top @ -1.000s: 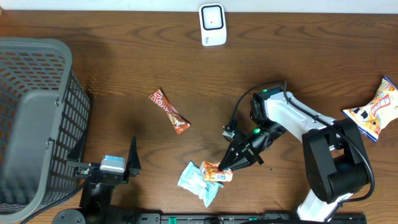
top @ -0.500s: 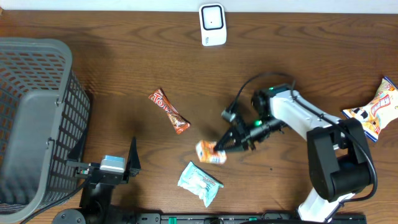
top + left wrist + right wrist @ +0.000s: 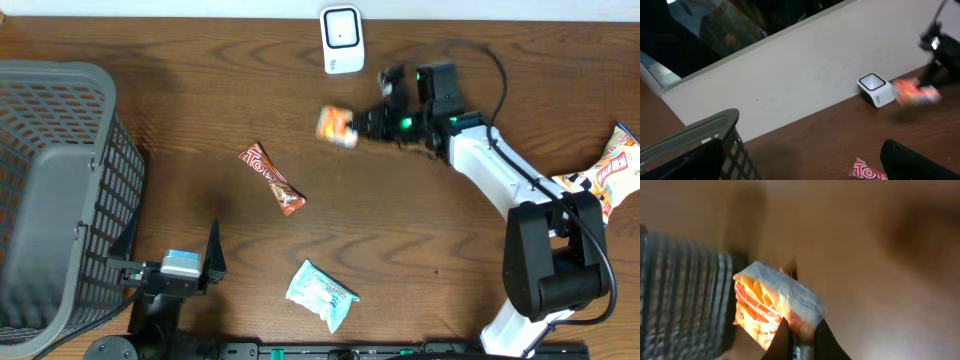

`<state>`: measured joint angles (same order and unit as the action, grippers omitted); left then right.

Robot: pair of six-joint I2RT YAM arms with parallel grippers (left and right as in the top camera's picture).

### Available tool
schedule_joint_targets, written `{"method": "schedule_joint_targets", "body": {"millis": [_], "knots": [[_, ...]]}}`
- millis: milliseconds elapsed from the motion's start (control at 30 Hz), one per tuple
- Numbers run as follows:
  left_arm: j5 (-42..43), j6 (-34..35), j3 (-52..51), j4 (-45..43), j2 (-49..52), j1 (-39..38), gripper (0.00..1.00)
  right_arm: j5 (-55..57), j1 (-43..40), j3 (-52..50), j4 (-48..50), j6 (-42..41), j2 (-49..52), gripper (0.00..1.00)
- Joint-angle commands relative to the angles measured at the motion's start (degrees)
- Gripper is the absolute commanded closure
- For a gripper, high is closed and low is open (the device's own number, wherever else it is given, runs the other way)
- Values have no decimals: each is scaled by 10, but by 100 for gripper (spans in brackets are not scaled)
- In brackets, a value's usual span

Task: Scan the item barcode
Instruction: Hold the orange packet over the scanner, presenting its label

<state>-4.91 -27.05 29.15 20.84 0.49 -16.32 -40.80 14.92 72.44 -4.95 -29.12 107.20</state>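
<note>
Your right gripper [image 3: 360, 127] pinches one end of the orange snack packet [image 3: 336, 126], held clear of the tabletop near its far edge, just beside the white scanner [image 3: 341, 40], likely so the barcode can face it. Your left gripper [image 3: 172, 245] rests spread wide at the near edge.

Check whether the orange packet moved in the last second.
Yes. Held in the right claw, the orange packet went from beside the teal packet up the overhead view to just below the scanner.
</note>
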Motion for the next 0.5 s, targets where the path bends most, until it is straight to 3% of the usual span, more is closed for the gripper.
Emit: {"method": "schedule_joint_targets", "body": {"millis": [0, 100, 200, 300, 467], "knots": [[-7, -3, 1, -1, -3, -3, 0, 166, 14, 9, 78, 10, -11, 99], [-7, -3, 1, -1, -3, -3, 0, 359, 27, 9, 154, 9, -10, 99], [-7, -3, 1, -1, -3, -3, 0, 470, 40, 9, 229, 40, 3, 99], [-7, -3, 1, -1, -3, -3, 0, 478, 50, 10, 330, 90, 36, 99], [-7, -3, 1, -1, -3, -3, 0, 478, 50, 21, 503, 95, 127, 99]]}}
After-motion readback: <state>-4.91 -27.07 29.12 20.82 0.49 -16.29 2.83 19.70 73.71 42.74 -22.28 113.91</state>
